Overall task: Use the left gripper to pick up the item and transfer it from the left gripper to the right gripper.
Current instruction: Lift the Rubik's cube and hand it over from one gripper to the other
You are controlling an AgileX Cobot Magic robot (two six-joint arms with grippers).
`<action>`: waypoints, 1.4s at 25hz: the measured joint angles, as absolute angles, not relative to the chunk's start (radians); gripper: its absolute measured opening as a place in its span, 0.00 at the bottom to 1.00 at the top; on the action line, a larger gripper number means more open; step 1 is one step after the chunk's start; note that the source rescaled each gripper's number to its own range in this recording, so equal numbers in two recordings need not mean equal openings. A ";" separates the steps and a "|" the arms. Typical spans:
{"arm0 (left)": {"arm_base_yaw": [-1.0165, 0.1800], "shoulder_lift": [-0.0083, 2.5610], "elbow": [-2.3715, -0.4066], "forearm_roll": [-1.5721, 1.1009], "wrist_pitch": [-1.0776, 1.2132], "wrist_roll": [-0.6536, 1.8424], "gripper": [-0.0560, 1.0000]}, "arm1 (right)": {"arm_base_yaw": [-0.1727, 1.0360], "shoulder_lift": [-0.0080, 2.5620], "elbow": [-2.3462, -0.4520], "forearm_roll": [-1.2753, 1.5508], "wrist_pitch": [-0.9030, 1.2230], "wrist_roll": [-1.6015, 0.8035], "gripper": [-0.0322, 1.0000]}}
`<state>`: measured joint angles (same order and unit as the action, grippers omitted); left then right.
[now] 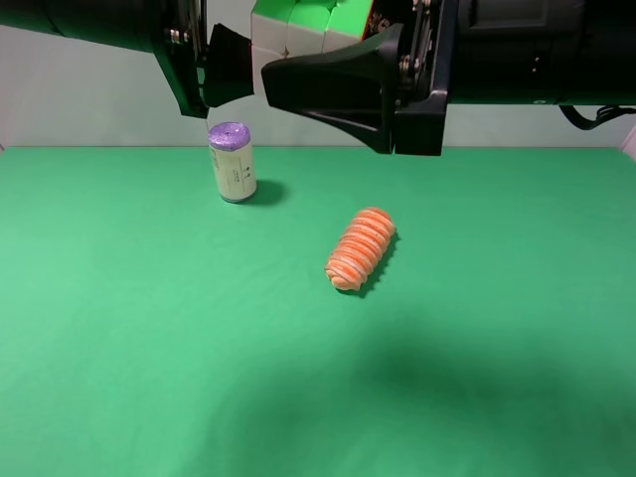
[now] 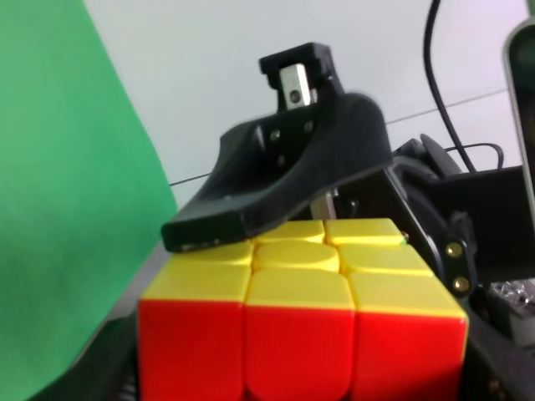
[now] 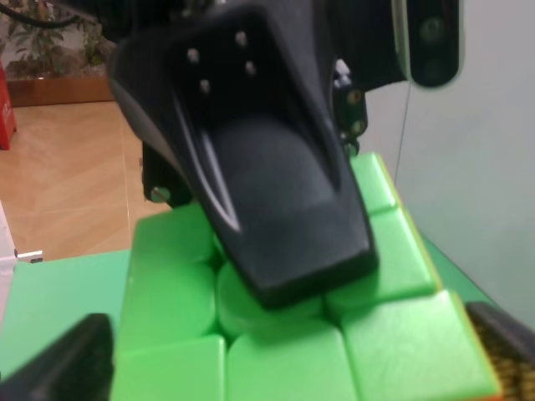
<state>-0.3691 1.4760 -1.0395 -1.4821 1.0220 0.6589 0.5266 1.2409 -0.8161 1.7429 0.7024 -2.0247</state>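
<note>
Glossy, rounded-tile plastic cube, green, yellow and red faces noted, clamped in my matte black left fingers; my right fingers touch it, grip undeterminable.

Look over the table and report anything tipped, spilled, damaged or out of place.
Nothing is spilled or damaged. The purple-topped can stands upright. The orange ribbed roll lies on its side, slanted across the green cloth, which is likely just how it rests. The cube is held up off the cloth.

Far and high, the puzzle cube runs off the top edge; the can's label print is too small to read.
</note>
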 joint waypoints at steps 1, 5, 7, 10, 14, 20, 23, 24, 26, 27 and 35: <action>-0.369 1.476 -1.040 -1.481 1.026 0.660 0.05 | 0.527 1.241 -0.816 1.743 0.701 -2.025 0.39; -0.369 1.476 -1.040 -1.480 1.026 0.659 0.06 | 0.527 1.241 -0.816 1.743 0.693 -2.036 0.19; -0.369 1.476 -1.040 -1.480 1.025 0.659 0.06 | 0.527 1.241 -0.816 1.743 0.693 -2.037 0.19; -0.369 1.476 -1.040 -1.479 1.025 0.659 0.06 | 0.527 1.241 -0.816 1.743 0.692 -2.039 0.19; -0.369 1.476 -1.040 -1.475 1.025 0.659 0.06 | 0.527 1.241 -0.816 1.742 0.692 -2.040 0.19; -0.369 1.476 -1.040 -1.471 0.994 0.644 0.50 | 0.527 1.241 -0.816 1.743 0.690 -2.039 0.06; -0.369 1.476 -1.040 -1.471 0.979 0.638 0.72 | 0.527 1.241 -0.816 1.742 0.685 -2.039 0.06; -0.369 1.476 -1.040 -1.471 0.979 0.637 0.75 | 0.527 1.241 -0.816 1.742 0.684 -2.039 0.06; -0.369 1.476 -1.040 -1.459 0.979 0.637 0.78 | 0.527 1.242 -0.816 1.742 0.680 -2.039 0.06; -0.369 1.476 -1.040 -1.446 0.978 0.637 0.79 | 0.527 1.242 -0.816 1.741 0.678 -2.039 0.06; -0.355 1.476 -1.040 -1.368 0.963 0.634 0.80 | 0.527 1.242 -0.816 1.739 0.643 -2.039 0.06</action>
